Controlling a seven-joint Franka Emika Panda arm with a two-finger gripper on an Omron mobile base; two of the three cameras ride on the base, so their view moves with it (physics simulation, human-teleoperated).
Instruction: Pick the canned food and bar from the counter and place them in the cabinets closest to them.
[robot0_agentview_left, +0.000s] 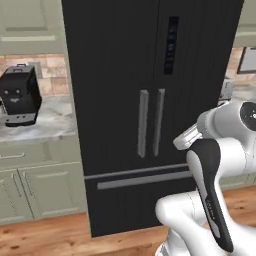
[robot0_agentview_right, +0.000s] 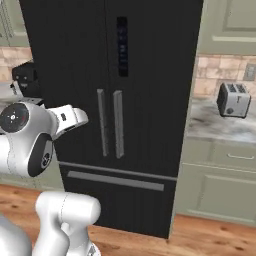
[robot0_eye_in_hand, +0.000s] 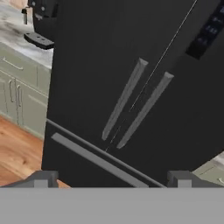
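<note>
Counter (robot0_eye_in_hand: 17, 39) far upper-left of gripper (robot0_eye_in_hand: 113, 179)

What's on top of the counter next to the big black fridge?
Left of the fridge, a black coffee machine stands on the counter. On the right side, a silver toaster stands on it. The fridge covers everything behind it.

A home kitchen is shown. A tall black French-door fridge (robot0_agentview_left: 145, 100) with paired grey handles and a lower drawer is set at the centre. At 9 o'clock of it, a black coffee machine (robot0_agentview_left: 19, 95) is stood on the marbled grey-white surface (robot0_agentview_left: 55, 122); at 3 o'clock, a silver toaster (robot0_agentview_right: 233, 99) is placed on the same kind of stone. Sage-green base cupboards (robot0_agentview_right: 220, 187), brick-tiled backsplash (robot0_agentview_right: 220, 72), pale wall cabinets (robot0_agentview_right: 227, 25) and a wooden plank floor (robot0_agentview_left: 45, 235) are seen around it.
</note>
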